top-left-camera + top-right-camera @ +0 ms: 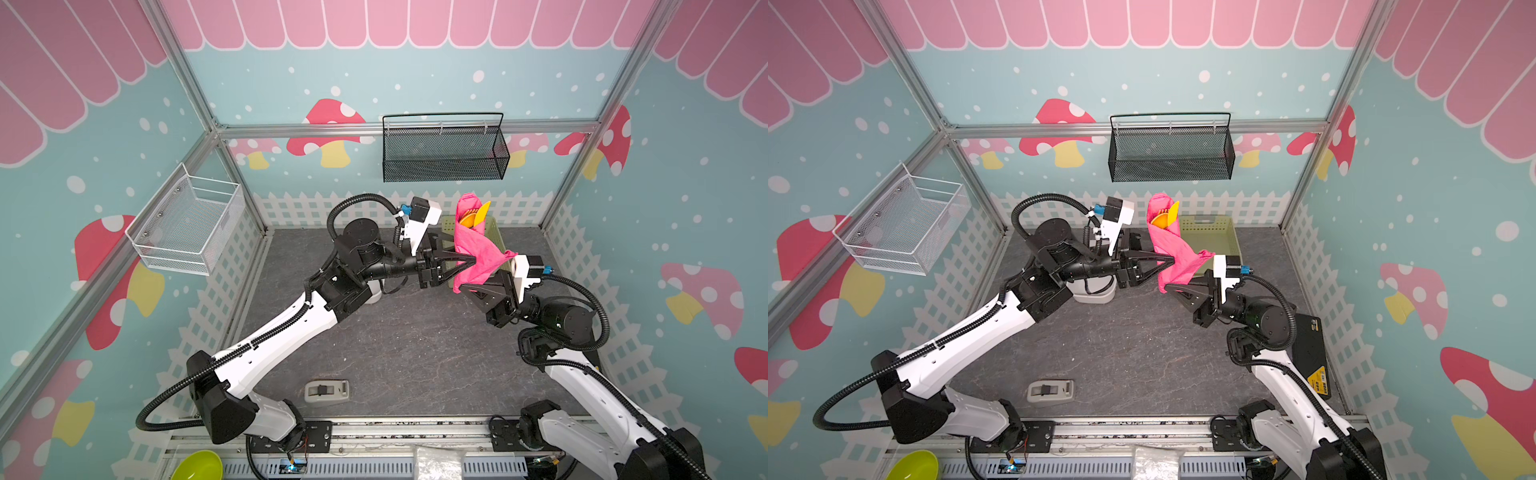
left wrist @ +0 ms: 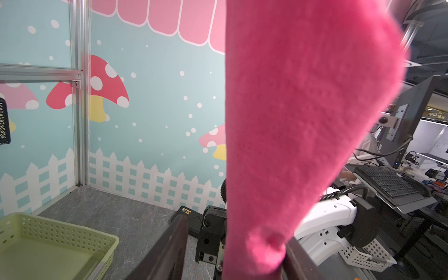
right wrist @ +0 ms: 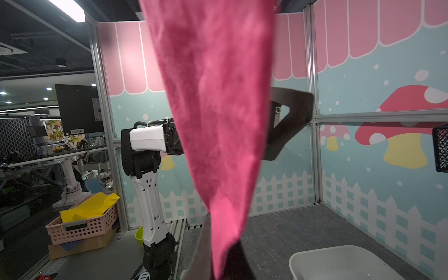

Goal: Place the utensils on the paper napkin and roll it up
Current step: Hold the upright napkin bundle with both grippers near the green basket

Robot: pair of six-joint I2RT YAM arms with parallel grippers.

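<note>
The paper napkin [image 1: 473, 249] [image 1: 1173, 253] is wrapped into a magenta cone and held upright in the air above the table's back middle. The utensils [image 1: 475, 216] [image 1: 1165, 218] stick out of its open top as orange and yellow-orange tips; the rest of them is hidden inside. My right gripper [image 1: 460, 286] [image 3: 223, 242] is shut on the cone's narrow lower end. My left gripper [image 1: 464, 264] [image 2: 237, 230] stands open around the napkin [image 2: 303, 121] just above it. One finger touches the paper and a gap shows at the other.
A green perforated tray [image 1: 494, 232] [image 2: 48, 242] lies behind the napkin. A white bin [image 1: 1096, 295] [image 3: 339, 261] sits under the left arm. A grey device [image 1: 326, 390] lies near the front edge. A black mesh basket [image 1: 444, 153] and a white wire basket [image 1: 191, 220] hang on the walls.
</note>
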